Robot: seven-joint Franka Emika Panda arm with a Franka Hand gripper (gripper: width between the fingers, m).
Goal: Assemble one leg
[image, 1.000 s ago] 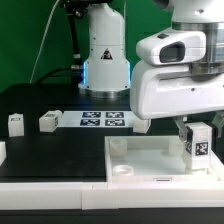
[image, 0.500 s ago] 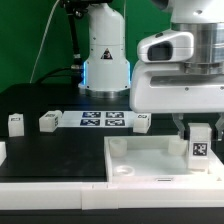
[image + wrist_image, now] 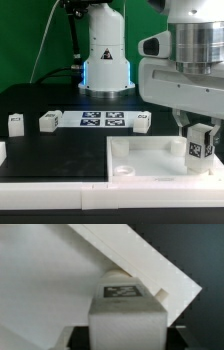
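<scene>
My gripper (image 3: 198,128) is shut on a leg (image 3: 198,144), a small white blocky peg with a black-and-white tag, and holds it upright at the near right corner of the large white square panel (image 3: 150,158). In the wrist view the leg (image 3: 123,308) fills the space between the black fingers (image 3: 78,336), its end at a corner of the panel (image 3: 60,274). The leg's lower end is hidden by the panel's rim in the exterior view. Three other legs lie on the black table: one (image 3: 16,123) at the left, one (image 3: 48,120) beside it, one (image 3: 142,122) behind the panel.
The marker board (image 3: 103,121) lies flat at the back centre of the table. The robot base (image 3: 106,55) stands behind it. A round socket (image 3: 122,170) shows at the panel's near left corner. A white part (image 3: 2,152) sits at the exterior view's left edge.
The wrist has turned, and the held leg has turned with it, still upright. It stays at the panel's near right corner.
</scene>
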